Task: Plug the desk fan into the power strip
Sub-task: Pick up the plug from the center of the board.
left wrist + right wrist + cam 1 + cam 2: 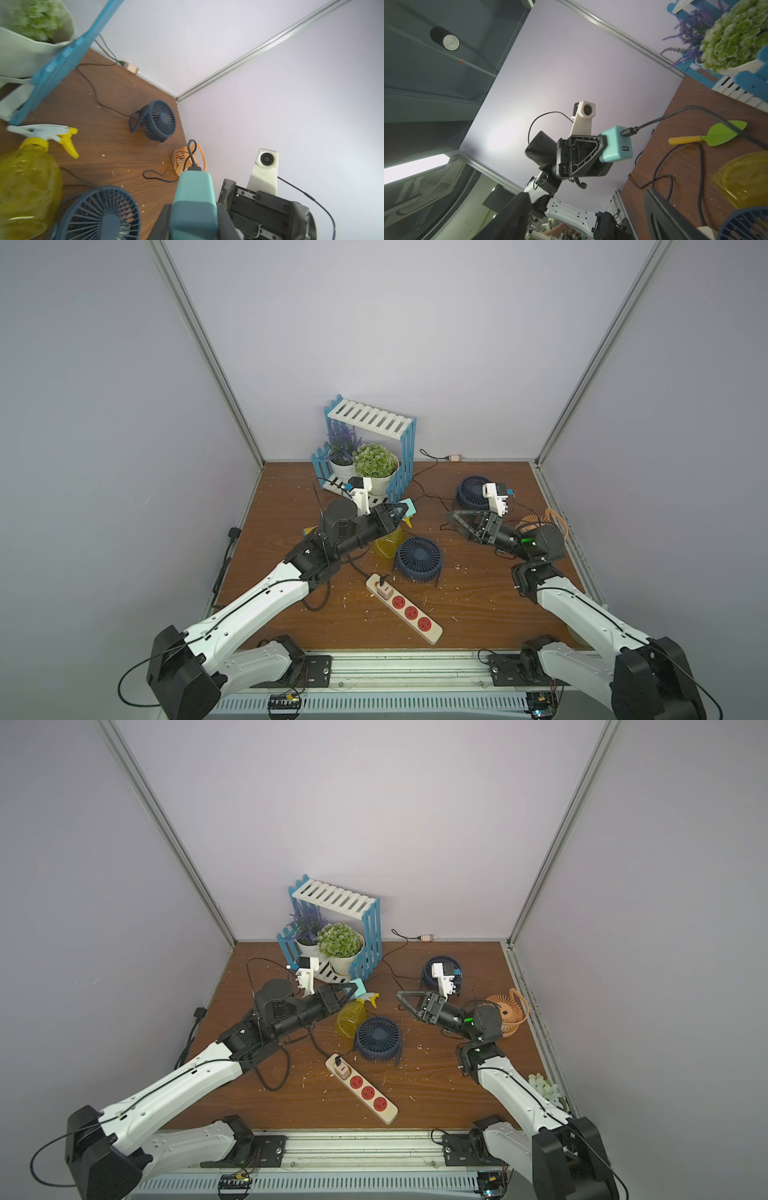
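The cream power strip (409, 612) (368, 1094) lies at the front middle of the table, with three red sockets bare and a cream adapter (384, 588) in its far socket. My left gripper (404, 509) (351, 990) (193, 220) hangs above the spray bottle, shut on a teal charger plug (410, 506) (194, 197) (617, 143) that has a black cable in it. One dark blue desk fan (417, 558) (97, 216) lies beside the strip. My right gripper (455, 522) (405, 1000) (586, 214) is open and empty in the air, pointing towards the left gripper.
A second dark blue fan (471, 489) (155, 120) and an orange fan (536, 524) (187, 160) sit at the back right. A yellow spray bottle (388, 543) lies under the left gripper. The blue-white plant stand (365, 448) holds two pots. Black cables trail over the table.
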